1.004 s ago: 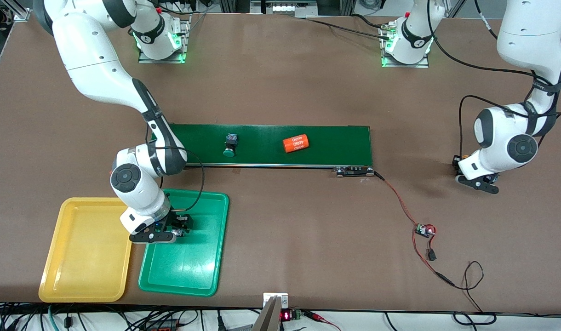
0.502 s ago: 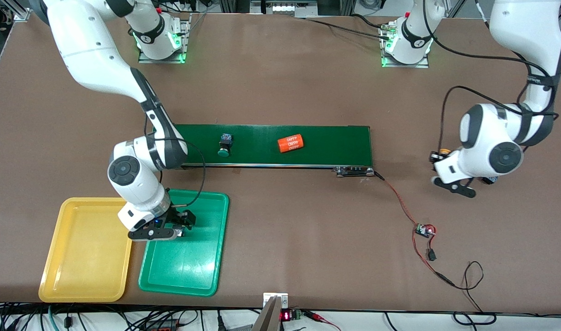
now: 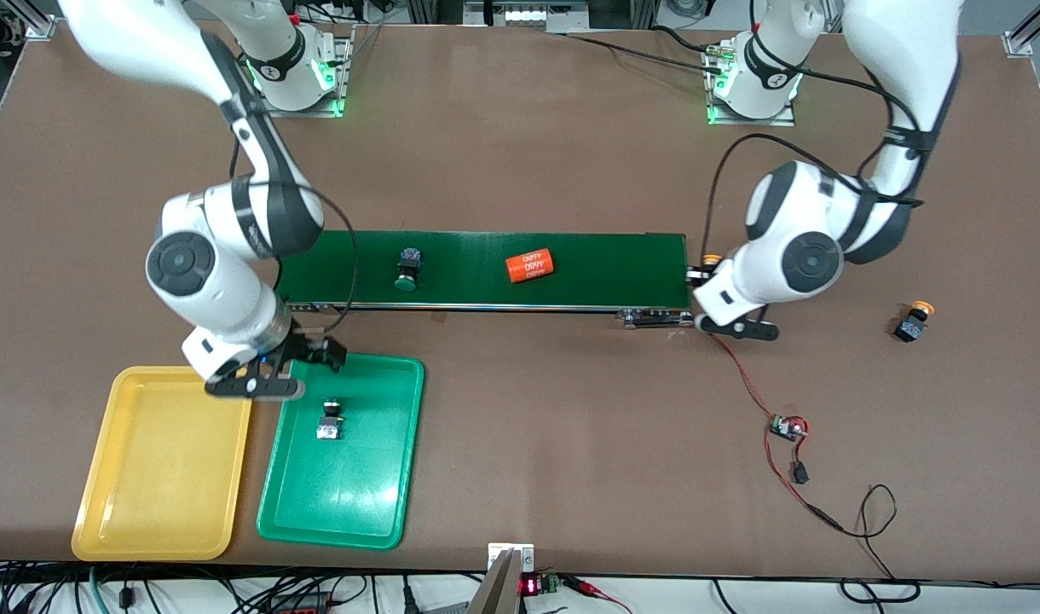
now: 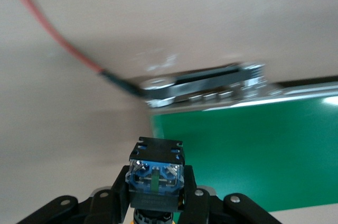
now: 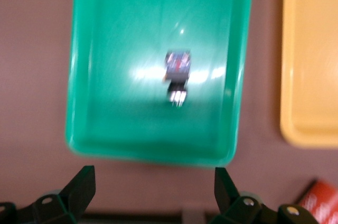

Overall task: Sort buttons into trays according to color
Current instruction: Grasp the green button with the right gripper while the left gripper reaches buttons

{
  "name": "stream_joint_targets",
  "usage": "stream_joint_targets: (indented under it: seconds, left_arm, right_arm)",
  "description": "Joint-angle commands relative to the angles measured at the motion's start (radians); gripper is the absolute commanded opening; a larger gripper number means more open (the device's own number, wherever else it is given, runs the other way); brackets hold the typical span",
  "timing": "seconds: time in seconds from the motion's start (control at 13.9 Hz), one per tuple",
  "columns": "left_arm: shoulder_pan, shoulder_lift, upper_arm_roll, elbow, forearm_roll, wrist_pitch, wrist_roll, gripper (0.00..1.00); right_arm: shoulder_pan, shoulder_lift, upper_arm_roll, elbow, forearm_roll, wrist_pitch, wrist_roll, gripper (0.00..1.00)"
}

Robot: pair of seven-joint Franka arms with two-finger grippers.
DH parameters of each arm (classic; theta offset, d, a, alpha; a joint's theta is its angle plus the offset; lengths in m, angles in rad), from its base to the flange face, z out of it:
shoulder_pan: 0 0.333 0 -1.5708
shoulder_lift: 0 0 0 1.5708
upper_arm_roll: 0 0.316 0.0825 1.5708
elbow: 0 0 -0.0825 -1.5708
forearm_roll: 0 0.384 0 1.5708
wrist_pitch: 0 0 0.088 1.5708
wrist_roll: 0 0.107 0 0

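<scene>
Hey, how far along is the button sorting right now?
Done: one button lies in the green tray; the right gripper, fingers open, hangs over that tray's edge. In hand: the left gripper is shut on a yellow-capped button by the belt's end. Left: a green-capped button on the belt, another yellow-capped one on the table, and the yellow tray holds nothing.

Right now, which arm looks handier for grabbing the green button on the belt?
The right: its open right gripper, empty above the green tray, is closest to that green button. The left gripper already holds a button.
</scene>
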Motion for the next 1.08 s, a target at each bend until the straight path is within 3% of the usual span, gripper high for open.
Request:
stream_joint_targets:
  seconds: [0.0,0.29,0.72,0.79,0.86,1.0]
  left_arm:
    - [-0.032,0.037,-0.032,0.002,-0.082,0.09,-0.087,0.14]
    - [-0.06,0.083,-0.067,-0.001,-0.088,0.179,-0.113,0.17]
    - [-0.064,0.082,-0.127,-0.004,-0.161,0.183,-0.15,0.26]
    - [-0.064,0.082,-0.125,-0.005,-0.161,0.181,-0.149,0.46]
    - [-0.064,0.082,-0.125,-0.005,-0.159,0.183,-0.133,0.99]
    - [-0.058,0.064,-0.125,-0.001,-0.159,0.18,-0.135,1.0]
  right_arm:
    - [0.026,-0.163,0.042,-0.245,0.02,0.013,0.046,1.0]
    - [0.026,-0.225,0.126,-0.353,0.014,0.015,0.169,1.0]
    - [0.023,-0.223,0.131,-0.415,0.014,0.074,0.195,1.0]
    - [0.022,-0.222,0.131,-0.429,0.014,0.097,0.197,1.0]
    - [0.02,-0.219,0.131,-0.442,0.014,0.123,0.206,1.0]
    - [0.02,-0.202,0.131,-0.453,0.014,0.163,0.245,1.0]
